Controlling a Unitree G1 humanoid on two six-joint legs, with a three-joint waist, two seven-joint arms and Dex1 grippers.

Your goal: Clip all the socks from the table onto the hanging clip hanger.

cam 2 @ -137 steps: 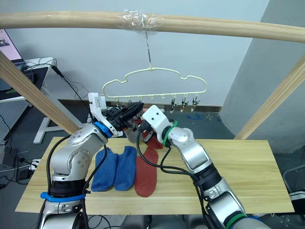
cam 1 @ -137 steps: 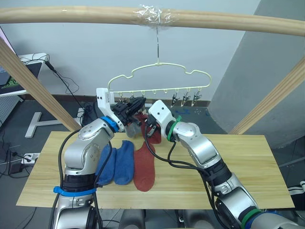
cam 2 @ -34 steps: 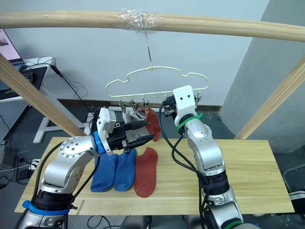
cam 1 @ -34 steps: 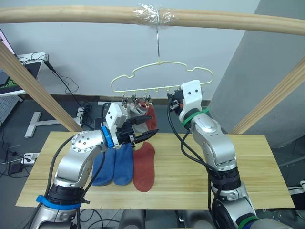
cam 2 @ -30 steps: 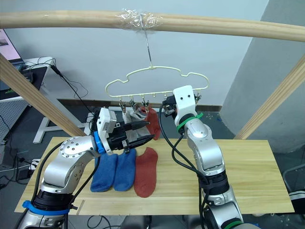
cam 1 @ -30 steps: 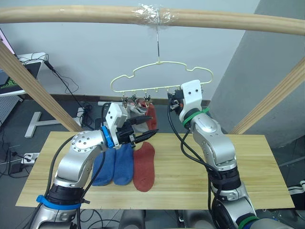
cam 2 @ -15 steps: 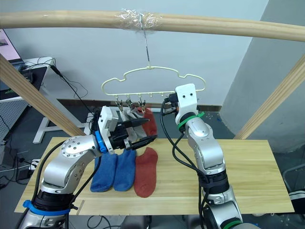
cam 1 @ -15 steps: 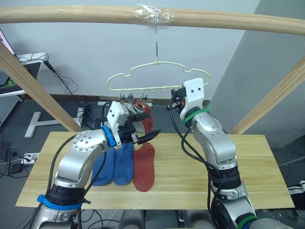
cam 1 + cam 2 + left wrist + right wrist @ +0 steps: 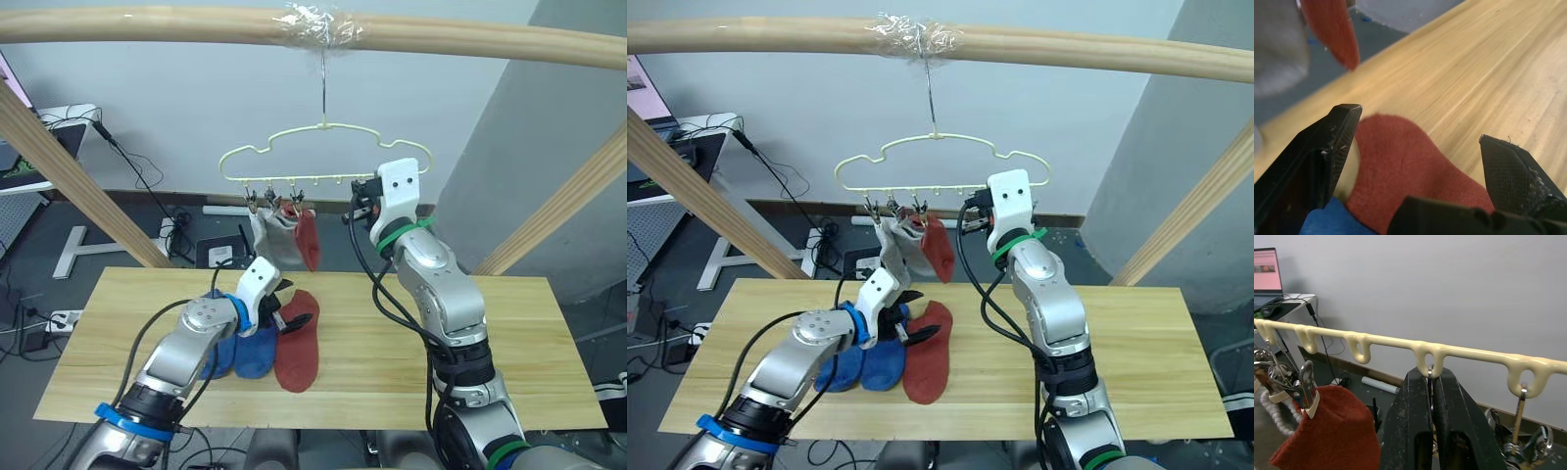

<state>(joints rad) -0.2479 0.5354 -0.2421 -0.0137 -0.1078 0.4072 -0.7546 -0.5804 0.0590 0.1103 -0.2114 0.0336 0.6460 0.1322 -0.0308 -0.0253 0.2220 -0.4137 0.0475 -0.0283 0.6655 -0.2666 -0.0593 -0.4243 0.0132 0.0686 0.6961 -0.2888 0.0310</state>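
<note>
On the desk (image 9: 509,333), the left pincer (image 9: 1418,161), spread wide over the rust-red sock (image 9: 297,338), should pinch its cuff cleanly while the right pincer (image 9: 1432,396) stays clenched on a clip (image 9: 1431,382) of the clip hanger (image 9: 323,157).

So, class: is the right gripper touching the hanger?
Touching: the right wrist view shows the right gripper shut on a clip hanging from the hanger.

No legible text, labels, brands, numbers or signs were found, laptop screen (image 9: 1267,267) content unreadable
</note>
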